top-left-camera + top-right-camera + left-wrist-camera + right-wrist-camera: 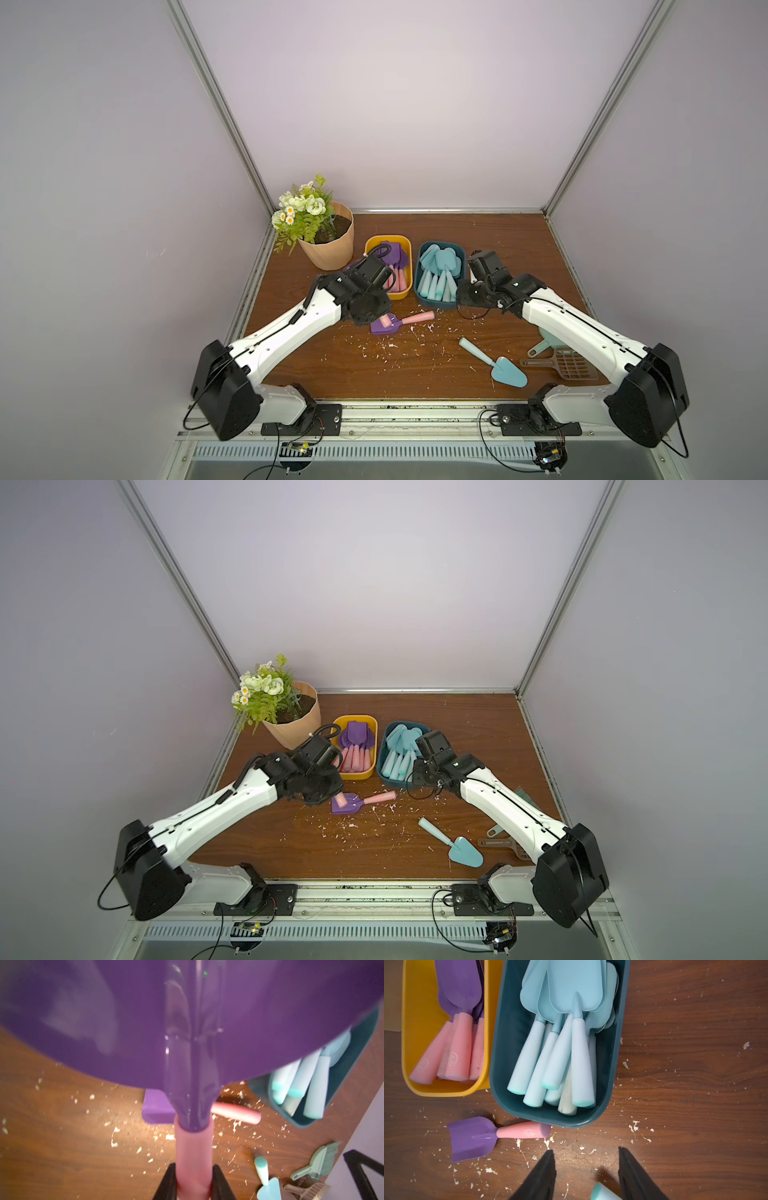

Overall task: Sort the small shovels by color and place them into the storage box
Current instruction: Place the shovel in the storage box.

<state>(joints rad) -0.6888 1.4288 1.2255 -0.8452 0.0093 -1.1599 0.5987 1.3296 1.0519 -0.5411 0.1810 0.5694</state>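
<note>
My left gripper (193, 1178) is shut on the pink handle of a purple shovel (187, 1022), whose blade fills most of the left wrist view. In a top view that gripper (374, 316) hangs just in front of the yellow box (388, 240), which holds several purple shovels. Under it another purple shovel (417, 317) lies flat on the table. My right gripper (585, 1150) is open and holds nothing, well above the table in front of the teal box (500, 1064) of turquoise shovels (579, 1059). One turquoise shovel (492, 361) lies loose near the front right.
A flower pot (328, 245) stands at the back left beside the yellow box. A green dustpan with brush (540, 347) and a beige slotted scoop (569, 365) lie under my right arm. White crumbs (395, 345) are scattered over the wooden table.
</note>
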